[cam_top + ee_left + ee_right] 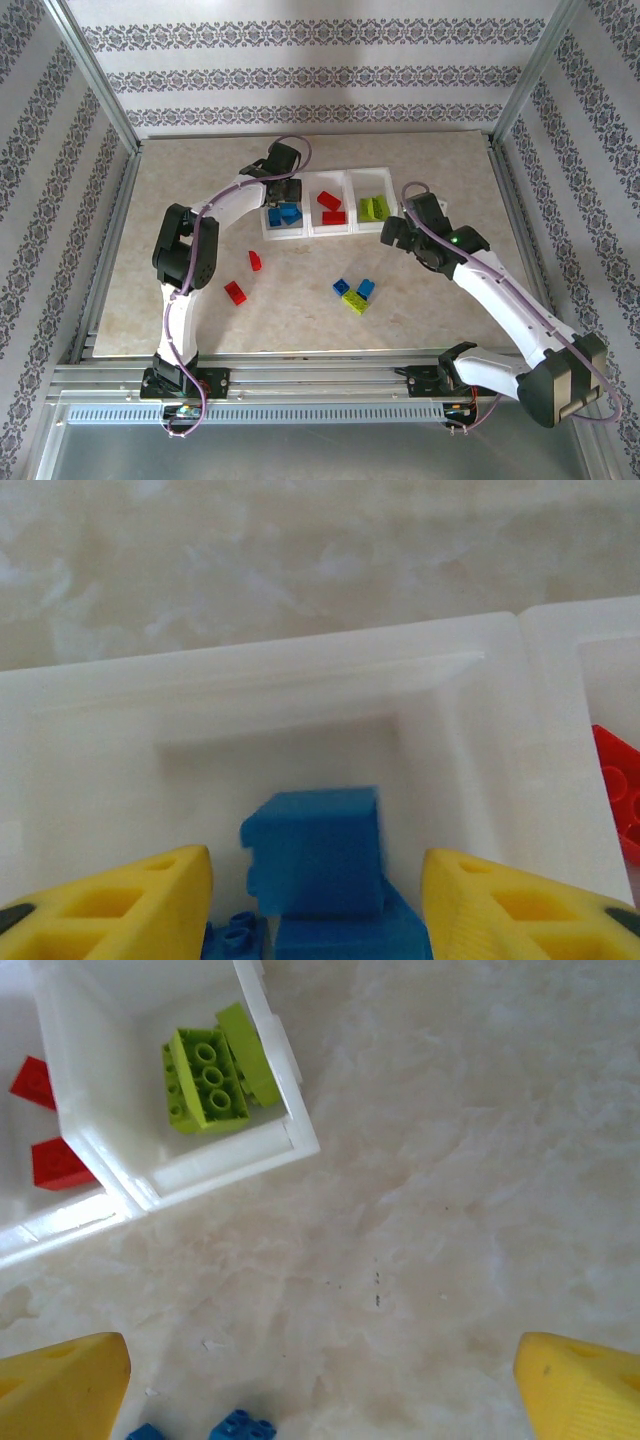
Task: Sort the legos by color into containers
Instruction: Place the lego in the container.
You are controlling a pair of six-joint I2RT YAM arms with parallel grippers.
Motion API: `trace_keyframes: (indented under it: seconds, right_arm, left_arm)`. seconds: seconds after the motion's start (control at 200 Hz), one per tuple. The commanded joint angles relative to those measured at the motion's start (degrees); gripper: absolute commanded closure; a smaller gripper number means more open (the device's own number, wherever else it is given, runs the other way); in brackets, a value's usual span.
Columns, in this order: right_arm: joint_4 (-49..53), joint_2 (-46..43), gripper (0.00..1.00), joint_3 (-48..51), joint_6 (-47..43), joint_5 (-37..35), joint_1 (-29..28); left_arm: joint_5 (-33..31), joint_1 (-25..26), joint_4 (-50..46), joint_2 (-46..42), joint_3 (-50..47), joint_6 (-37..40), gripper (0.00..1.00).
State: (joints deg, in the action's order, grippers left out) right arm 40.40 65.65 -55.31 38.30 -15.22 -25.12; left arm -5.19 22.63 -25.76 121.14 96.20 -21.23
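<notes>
Three joined white bins (308,232) stand in a row at mid-table. The left bin (300,695) holds blue legos (285,213), the middle one red legos (331,208), the right one lime legos (374,208). My left gripper (287,192) hovers over the left bin, open. A blue brick (315,850) lies between its yellow fingers (130,905), not touched by them, on other blue bricks. My right gripper (393,236) is open over bare table just in front of the right bin (290,1120). Lime bricks (212,1072) lie in that bin.
Loose on the table: two red bricks (255,261) (235,292) at front left, and two blue bricks (342,287) (366,289) with a lime brick (354,303) at front centre. Blue bricks (240,1427) lie near the right fingers. Metal frame posts flank the table.
</notes>
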Motion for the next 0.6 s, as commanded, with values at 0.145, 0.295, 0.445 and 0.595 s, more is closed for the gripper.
trace_keyframes:
  seconds: [0.145,0.295,0.445,0.595]
  right_arm:
    - [4.57,-0.26,0.02,2.35,1.89,-2.44,-2.70]
    - [5.95,1.17,0.02,3.10,3.45,-2.18,-5.36]
    - [6.33,3.45,0.05,3.61,5.75,-1.03,-9.01]
    - [4.73,5.27,0.11,4.91,8.63,1.73,-12.01]
  left_arm:
    - [-1.07,-0.66,-0.16,-5.89,-2.40,-2.72,0.38]
    - [-0.35,-0.68,1.40,-9.89,-4.76,-3.68,0.36]
    - [-0.47,-0.64,3.35,-15.32,-9.28,-4.84,0.26]
    - [-1.43,-0.66,5.46,-21.43,-15.08,-6.15,0.05]
